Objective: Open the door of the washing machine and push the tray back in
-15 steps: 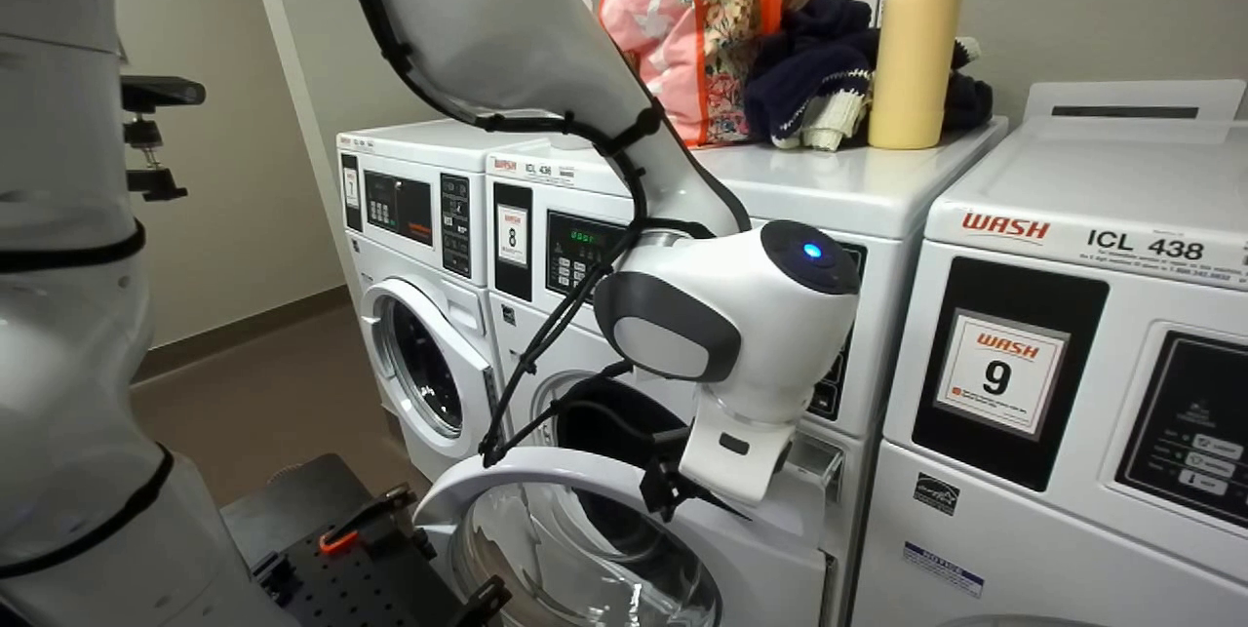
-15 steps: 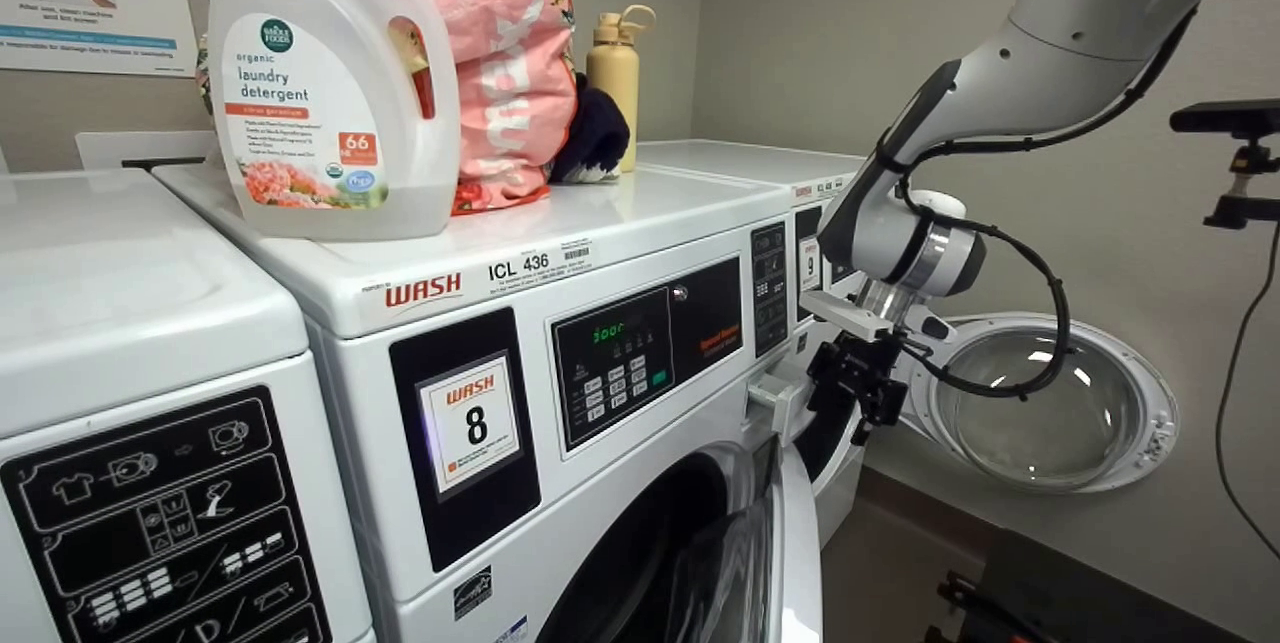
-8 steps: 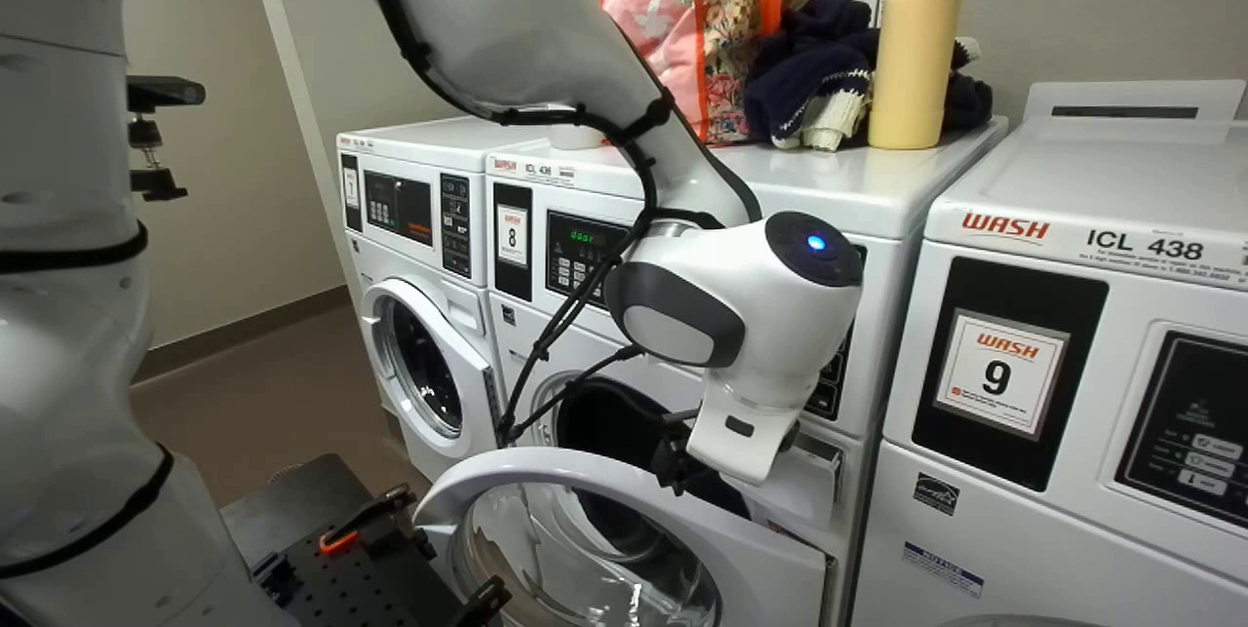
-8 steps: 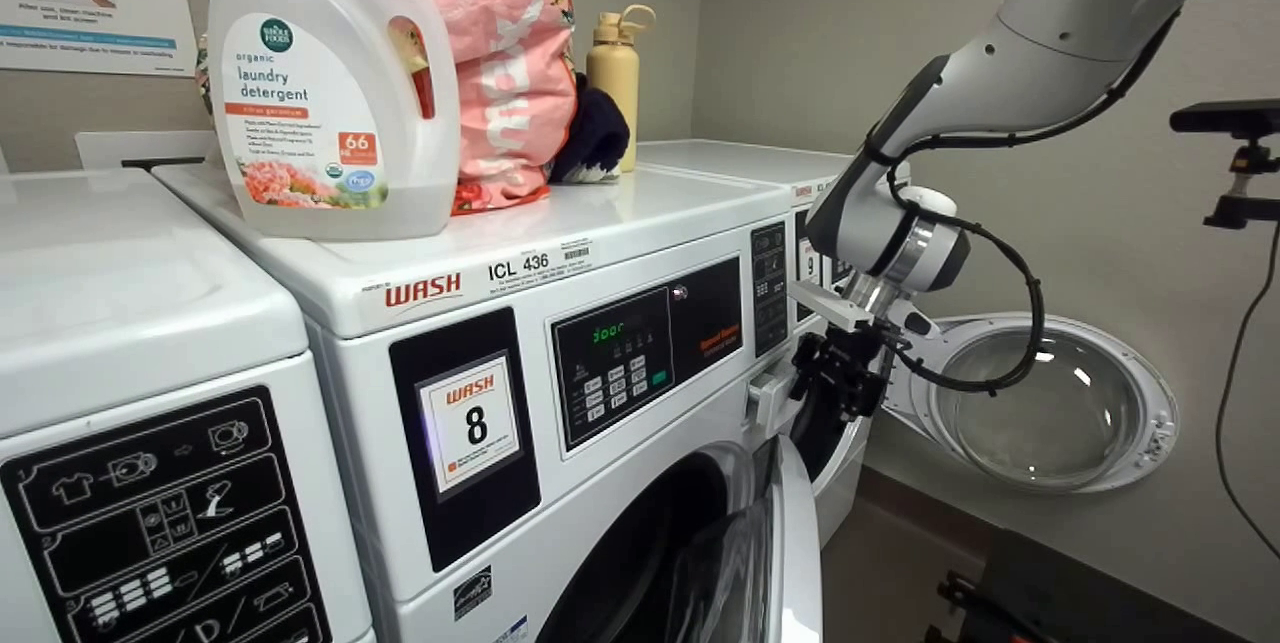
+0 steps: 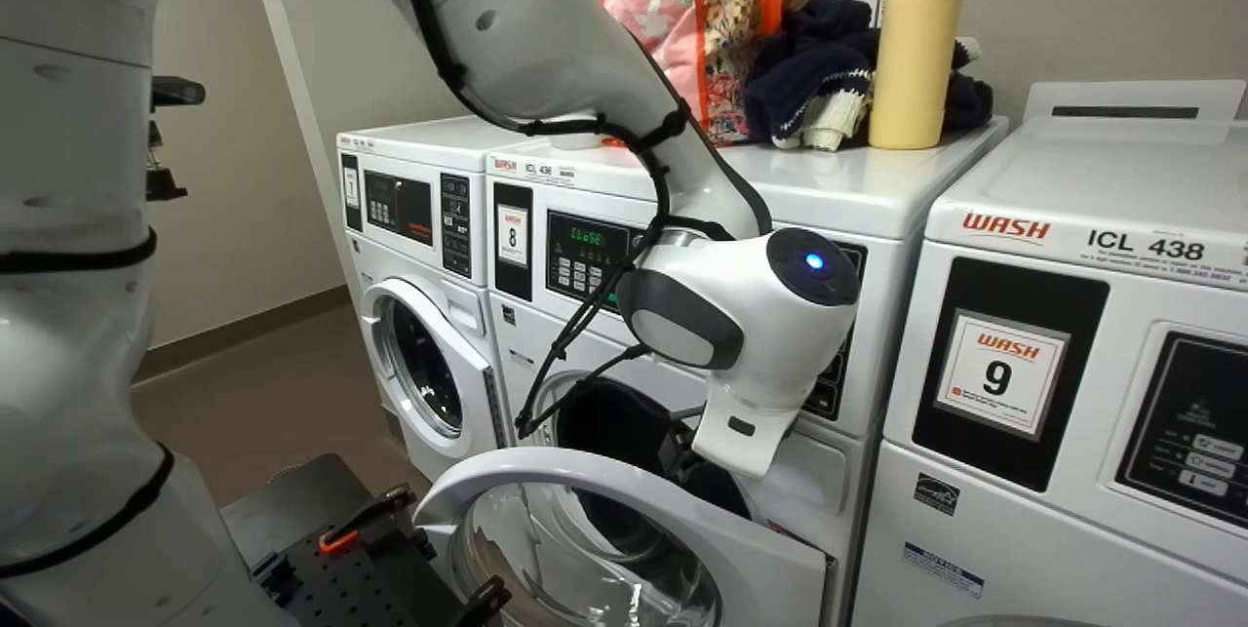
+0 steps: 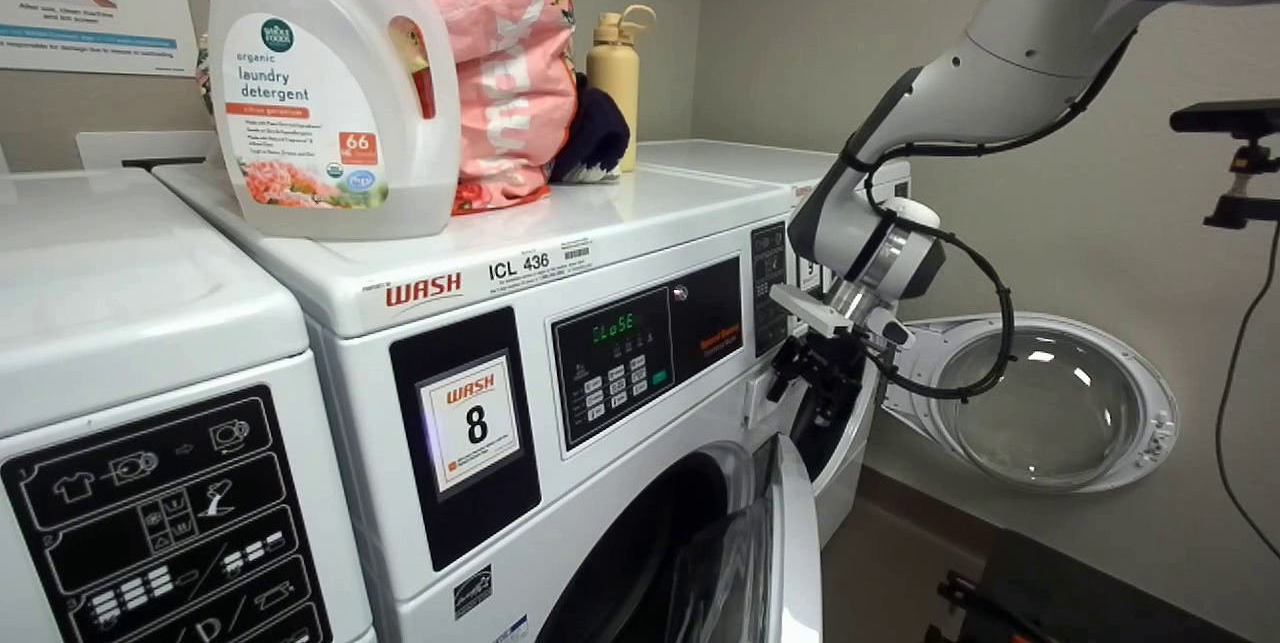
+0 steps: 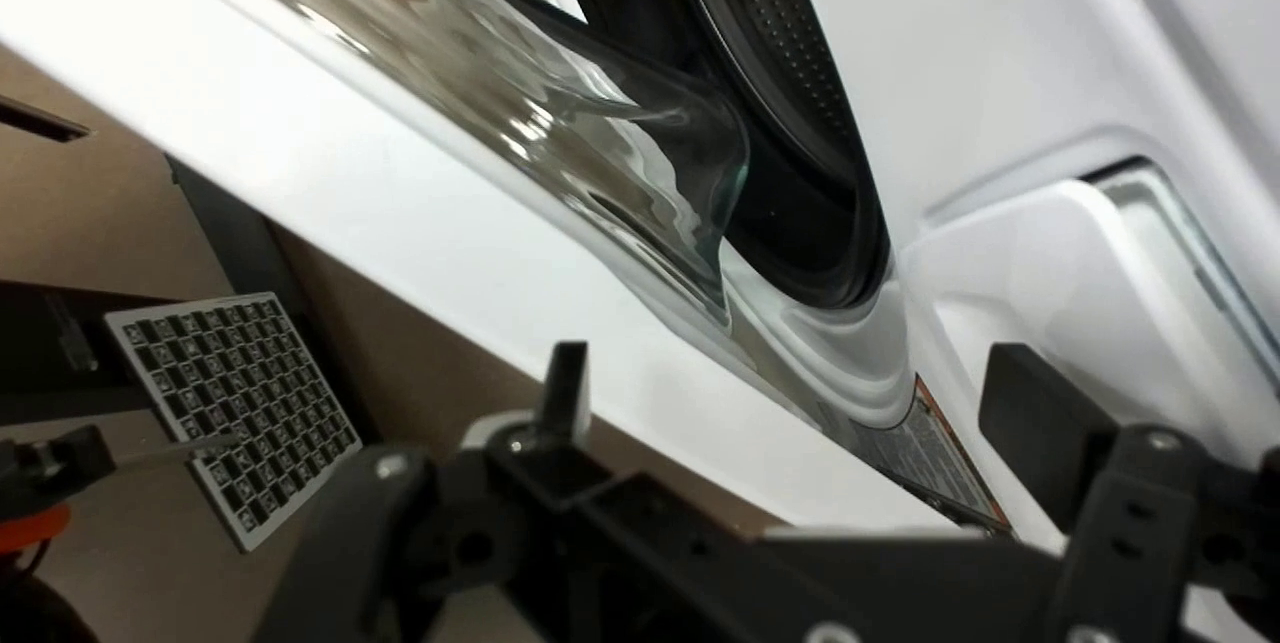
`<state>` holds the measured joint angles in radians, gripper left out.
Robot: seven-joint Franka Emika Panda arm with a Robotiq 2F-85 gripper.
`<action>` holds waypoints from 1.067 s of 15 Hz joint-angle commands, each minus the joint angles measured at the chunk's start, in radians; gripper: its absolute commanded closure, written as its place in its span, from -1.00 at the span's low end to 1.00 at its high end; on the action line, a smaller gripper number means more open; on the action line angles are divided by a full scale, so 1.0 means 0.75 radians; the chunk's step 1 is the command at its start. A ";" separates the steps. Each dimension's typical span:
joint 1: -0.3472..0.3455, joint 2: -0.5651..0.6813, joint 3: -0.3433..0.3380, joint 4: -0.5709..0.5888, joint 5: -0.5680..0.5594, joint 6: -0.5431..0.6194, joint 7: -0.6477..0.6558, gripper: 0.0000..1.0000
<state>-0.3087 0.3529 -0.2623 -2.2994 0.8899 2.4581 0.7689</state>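
The washing machine (image 5: pixel 526 325), with the "8" sticker, also shows in an exterior view (image 6: pixel 620 463). Its large round door (image 5: pixel 780 549) with glass centre stands open; its white rim crosses the wrist view (image 7: pixel 400 223). The tray (image 5: pixel 821 476) looks flush with the machine front in both exterior views (image 6: pixel 762 405). In the wrist view, the tray's white front (image 7: pixel 1040 283) shows a narrow pale strip along its right edge. My gripper (image 7: pixel 805 403) is open and empty, its right finger in front of the tray, its left finger by the door's outer side. I cannot tell whether the finger touches.
A detergent jug (image 6: pixel 335 103), pink floral bag (image 5: pixel 707 32), dark clothing (image 5: pixel 814 52) and yellow bottle (image 5: pixel 915 52) stand on top. Washer "9" (image 5: pixel 1033 529) adjoins; its door (image 6: pixel 1150 423) hangs open. A black perforated board (image 5: pixel 356 573) lies below the arm.
My arm has moved in toward the machine. The tray stuck out earlier and has gone in. The display has changed from "door" to "CLoSE". The door has not moved.
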 commanded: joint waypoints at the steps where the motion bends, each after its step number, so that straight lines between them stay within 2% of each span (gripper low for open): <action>1: 0.004 0.015 -0.007 0.025 0.051 -0.009 -0.032 -1.00; 5: 0.005 -0.010 -0.056 -0.013 -0.031 -0.059 0.026 -1.00; 9: 0.019 -0.068 -0.129 -0.097 -0.192 -0.054 0.093 -1.00; 12: 0.034 -0.208 -0.176 -0.237 -0.328 -0.034 0.087 -1.00; 16: 0.035 -0.462 -0.221 -0.444 -0.608 -0.008 0.101 -1.00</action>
<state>-0.2936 0.2037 -0.4020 -2.4843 0.5602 2.4358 0.8126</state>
